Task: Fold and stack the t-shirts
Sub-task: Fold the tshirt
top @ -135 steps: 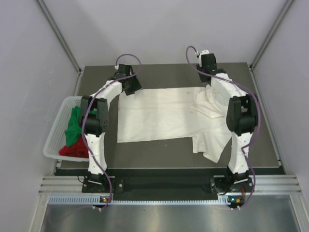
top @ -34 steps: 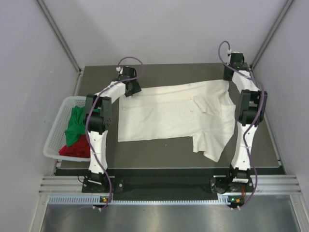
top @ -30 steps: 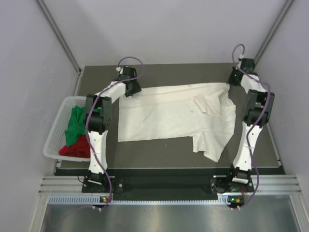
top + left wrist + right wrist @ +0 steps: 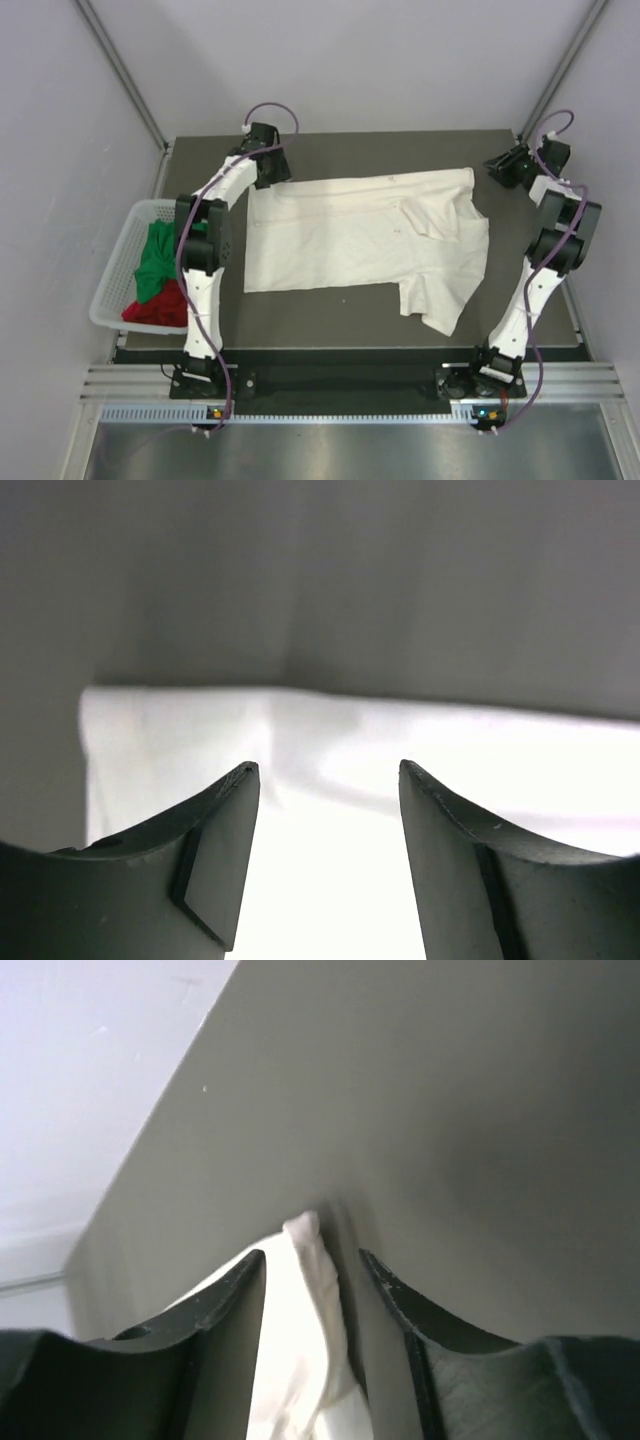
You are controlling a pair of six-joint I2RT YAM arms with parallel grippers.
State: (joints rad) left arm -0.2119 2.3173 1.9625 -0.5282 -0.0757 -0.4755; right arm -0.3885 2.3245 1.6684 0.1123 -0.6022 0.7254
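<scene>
Cream-white t-shirt [image 4: 360, 235] spread flat, left gripper [image 4: 327, 768] open over its corner, right gripper [image 4: 311, 1254] parted, a cloth tip just beyond its fingers

**Q:** What lies beneath your left fingers [image 4: 215, 865]?

**A:** Cloth. It is the cream-white t-shirt [image 4: 330, 770], soft, matt and faintly creased. My fingers look like dark, smooth hard plastic with a dull sheen.

**Q:** And between the right fingers [image 4: 440, 1360]?

**A:** Nothing; the same cream cloth, a rolled corner, lies just past them. Beyond my fingertips is the table [image 4: 450, 1110], its top dark grey, matt and even.

**Q:** Anything farther out?

**A:** Well to the left of my left fingers there is a basket [image 4: 108, 290] of white plastic mesh. In it are a green t-shirt [image 4: 152, 255] and a red t-shirt [image 4: 158, 305], both crumpled matt cloth.
</scene>
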